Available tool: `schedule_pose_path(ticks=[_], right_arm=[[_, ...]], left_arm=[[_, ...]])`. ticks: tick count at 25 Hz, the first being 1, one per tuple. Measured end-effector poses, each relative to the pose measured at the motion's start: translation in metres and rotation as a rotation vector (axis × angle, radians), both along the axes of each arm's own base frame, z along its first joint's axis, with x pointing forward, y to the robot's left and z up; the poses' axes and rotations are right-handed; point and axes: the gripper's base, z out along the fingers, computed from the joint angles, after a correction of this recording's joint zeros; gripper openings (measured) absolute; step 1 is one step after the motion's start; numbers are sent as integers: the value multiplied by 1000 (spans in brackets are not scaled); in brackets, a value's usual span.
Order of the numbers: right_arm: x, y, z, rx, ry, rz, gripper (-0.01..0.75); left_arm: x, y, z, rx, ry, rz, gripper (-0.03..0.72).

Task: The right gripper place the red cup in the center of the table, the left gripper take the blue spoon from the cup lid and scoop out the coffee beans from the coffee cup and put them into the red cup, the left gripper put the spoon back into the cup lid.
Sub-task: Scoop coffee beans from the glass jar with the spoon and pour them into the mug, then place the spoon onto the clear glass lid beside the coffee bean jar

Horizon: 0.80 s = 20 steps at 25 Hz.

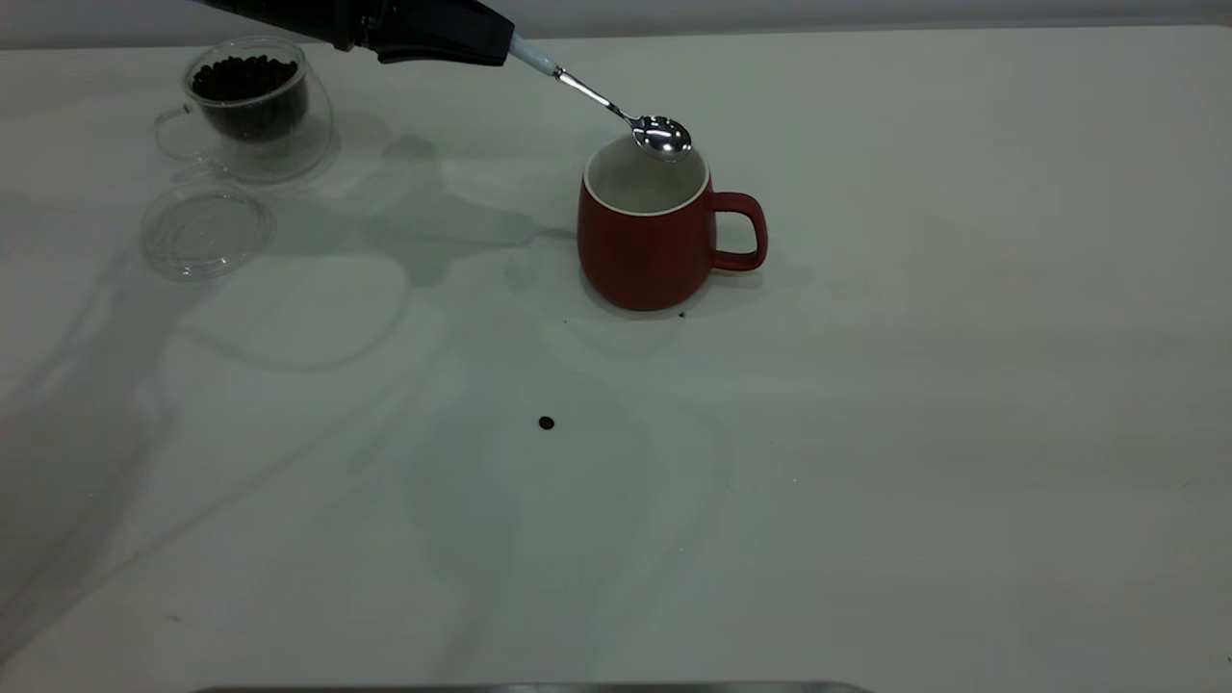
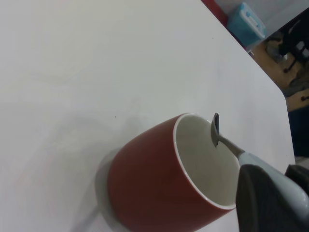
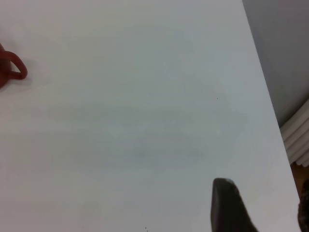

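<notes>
The red cup (image 1: 647,236) stands upright near the middle of the table (image 1: 866,433), its handle toward the right; its white inside shows no beans. My left gripper (image 1: 481,40) reaches in from the upper left, shut on the pale handle of the blue spoon (image 1: 616,108). The shiny spoon bowl hangs over the cup's far rim, with no beans visible in it. The left wrist view shows the red cup (image 2: 154,188), the blue spoon (image 2: 227,142) at its rim and my left gripper (image 2: 277,186). The coffee cup (image 1: 248,101), holding coffee beans (image 1: 243,77), stands far left, the cup lid (image 1: 207,229) in front of it. My right gripper (image 3: 265,212) is open over bare table.
A stray bean (image 1: 546,423) lies on the table in front of the red cup, and a dark speck (image 1: 681,314) sits at the cup's base. The right wrist view shows the cup's handle (image 3: 14,67) far off and the table's edge (image 3: 270,106).
</notes>
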Motion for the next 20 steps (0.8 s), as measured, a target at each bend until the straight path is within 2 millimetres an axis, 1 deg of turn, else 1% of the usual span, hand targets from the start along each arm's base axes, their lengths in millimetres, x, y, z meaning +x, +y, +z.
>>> schedule_pose_path(ticks=[2,6,9,11,15,18,20], right_arm=[[0,0,0,0,0,0,384],[0,0,0,0,0,0,384],[0,0,0,0,0,0,384],[0,0,0,0,0,0,384],[0,0,0,0,0,0,384],[0,0,0,0,0,0,384],[0,0,0,0,0,0,384]], left_arm=[[1,0,1,-10,30,19,127],[3,-1,3,-42,153,88,127],[3,2,12,-32,235,123,127],[3,4,27,8,222,112,127],[-3,12,66,135,146,65,127],[-4,21,93,156,137,101,127],[-3,31,107,152,145,142,127]])
